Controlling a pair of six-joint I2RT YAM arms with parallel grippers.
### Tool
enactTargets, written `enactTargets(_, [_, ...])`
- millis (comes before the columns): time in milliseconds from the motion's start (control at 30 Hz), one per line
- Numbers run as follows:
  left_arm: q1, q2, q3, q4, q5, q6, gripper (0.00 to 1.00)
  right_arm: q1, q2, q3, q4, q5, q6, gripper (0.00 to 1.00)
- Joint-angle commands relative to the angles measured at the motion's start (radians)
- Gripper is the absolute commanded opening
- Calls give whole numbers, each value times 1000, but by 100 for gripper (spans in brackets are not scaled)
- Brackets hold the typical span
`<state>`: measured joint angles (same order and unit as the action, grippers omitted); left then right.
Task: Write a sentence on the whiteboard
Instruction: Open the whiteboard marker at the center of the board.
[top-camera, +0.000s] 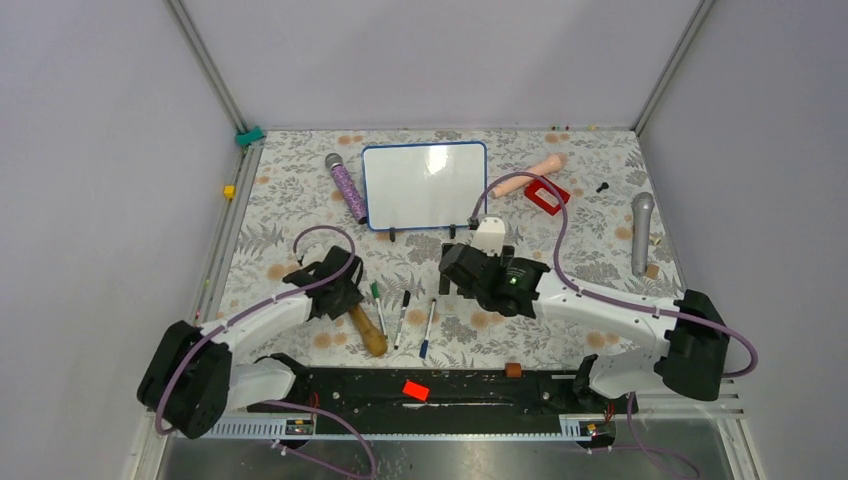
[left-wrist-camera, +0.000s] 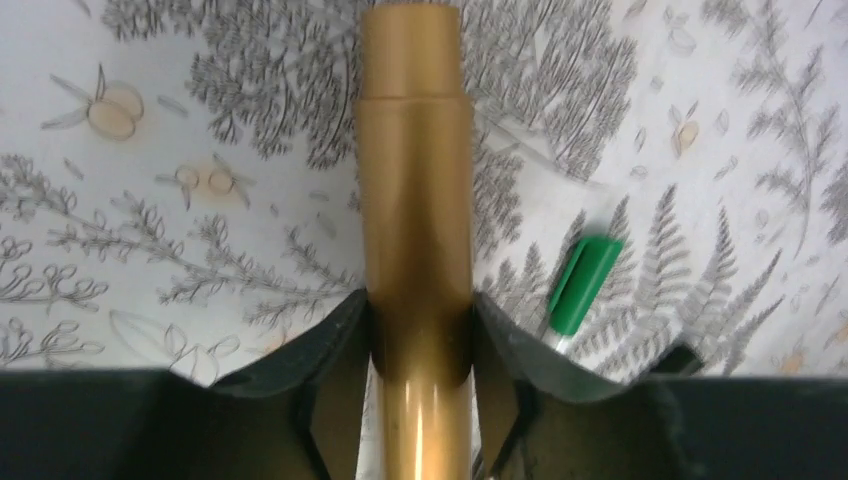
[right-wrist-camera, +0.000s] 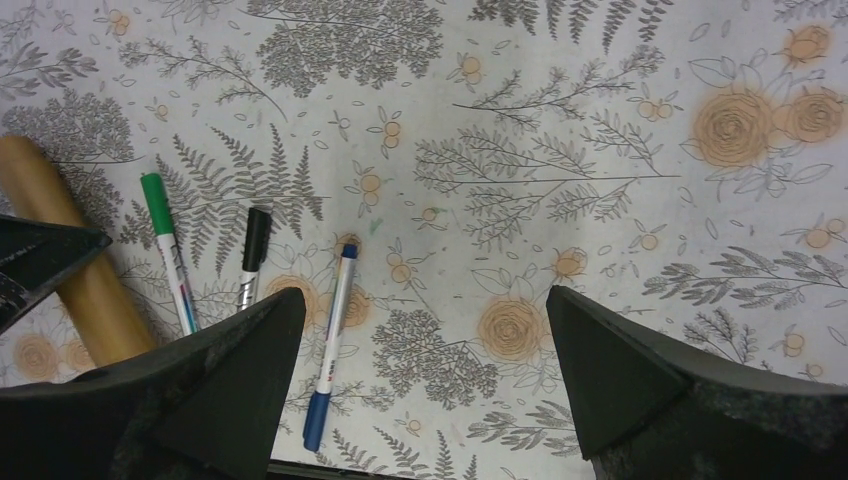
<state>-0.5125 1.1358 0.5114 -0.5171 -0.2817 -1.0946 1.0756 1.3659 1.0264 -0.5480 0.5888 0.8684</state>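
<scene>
The whiteboard (top-camera: 425, 185) stands at the back of the table on short black feet, its face blank; no sentence shows on it. My left gripper (top-camera: 345, 295) (left-wrist-camera: 418, 300) is shut on a golden-brown cylinder (top-camera: 367, 331) (left-wrist-camera: 415, 200) lying on the cloth, one finger against each side. A green-capped marker (top-camera: 378, 308) (left-wrist-camera: 582, 285) (right-wrist-camera: 165, 245) lies just right of it, then a black marker (top-camera: 402, 318) (right-wrist-camera: 253, 255) and a blue marker (top-camera: 428, 328) (right-wrist-camera: 330, 345). My right gripper (top-camera: 462, 270) (right-wrist-camera: 422, 295) hangs open over bare cloth, right of the blue marker.
A purple microphone (top-camera: 346, 186) lies left of the board. At the right lie a pink handle (top-camera: 530, 175), a red block (top-camera: 547, 195), a black screw (top-camera: 602, 186) and a grey microphone (top-camera: 642, 230). A white piece (top-camera: 489, 232) sits by the right wrist.
</scene>
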Motion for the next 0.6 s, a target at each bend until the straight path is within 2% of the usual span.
enactTargets(0, [0, 81, 67, -29, -104, -4, 27, 9, -87, -44, 8, 96, 33, 99])
enactTargets(67, [9, 90, 107, -89, -149, 12, 21, 9, -111, -61, 13, 107, 28, 99])
enactTargets(300, [141, 69, 209, -238, -292, 126, 19, 9, -146, -88, 21, 119, 5, 100])
enactTargets(433, [235, 66, 256, -221, -337, 129, 20, 9, -193, -93, -1, 157, -23, 100])
enactTargets(567, [335, 115, 299, -150, -321, 130, 22, 7, -282, -130, 23, 206, -89, 100])
